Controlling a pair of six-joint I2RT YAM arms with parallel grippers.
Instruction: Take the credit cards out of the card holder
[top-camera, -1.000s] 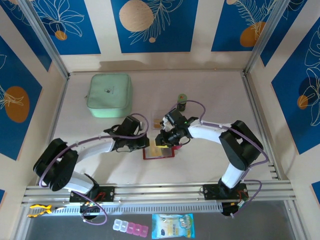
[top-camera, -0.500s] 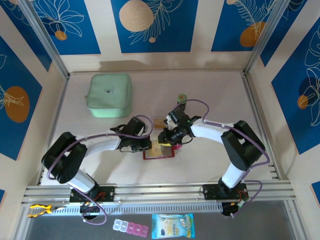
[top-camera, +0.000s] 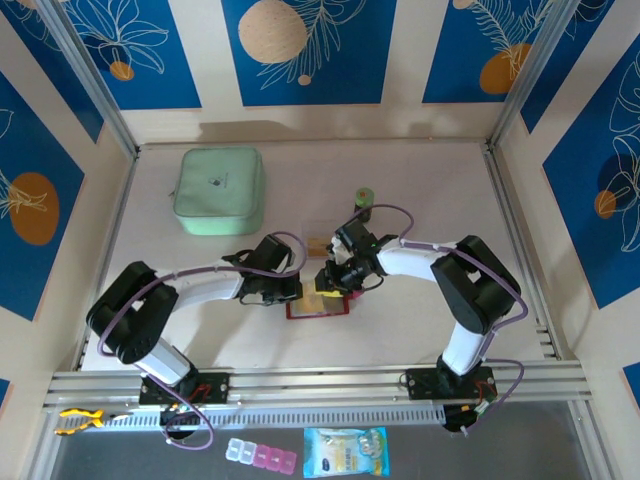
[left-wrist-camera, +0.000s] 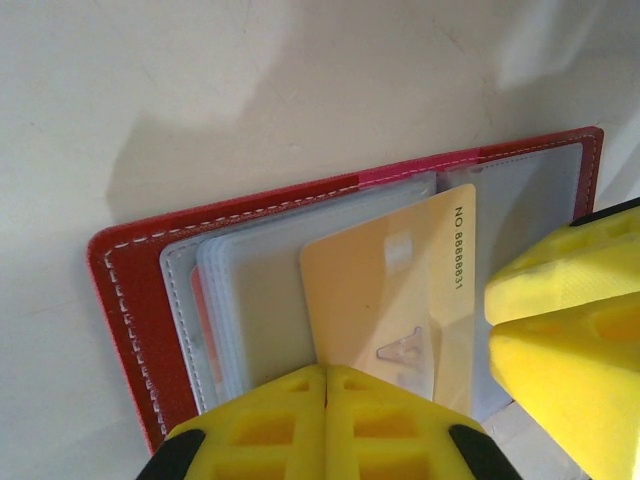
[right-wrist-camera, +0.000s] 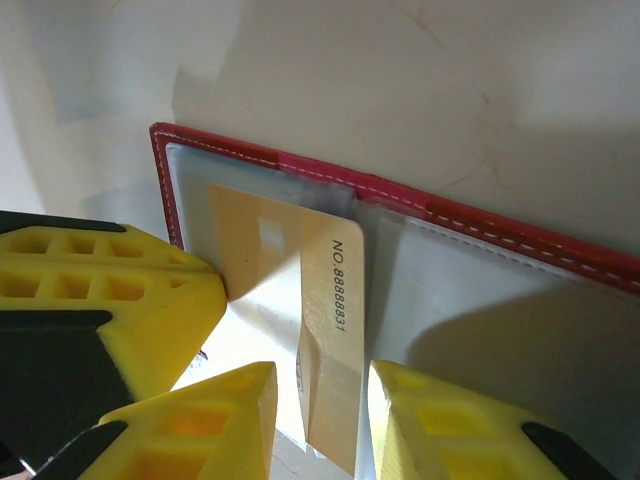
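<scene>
Top view: card holder (top-camera: 318, 304) lies open mid-surface (top-camera: 430, 190). Left hand (top-camera: 291, 290) is at its left edge, right hand (top-camera: 331, 280) over its upper right. Both arms reach in low, wrists pitched down.

Left wrist: left hand clenched, tips on the clear sleeves (left-wrist-camera: 250, 300); can't tell if a leaf is pinched. Tan credit card (left-wrist-camera: 385, 290) sits partly out of a sleeve.

Right wrist: right hand (right-wrist-camera: 322, 405) released, its fingers (right-wrist-camera: 440, 420) either side of the card's free edge. Card looks thin, light, stiff and slick. Best grip is the exposed long edge, pulled flat along the sleeve. The holder is light and will likely drag unless pinned.
</scene>
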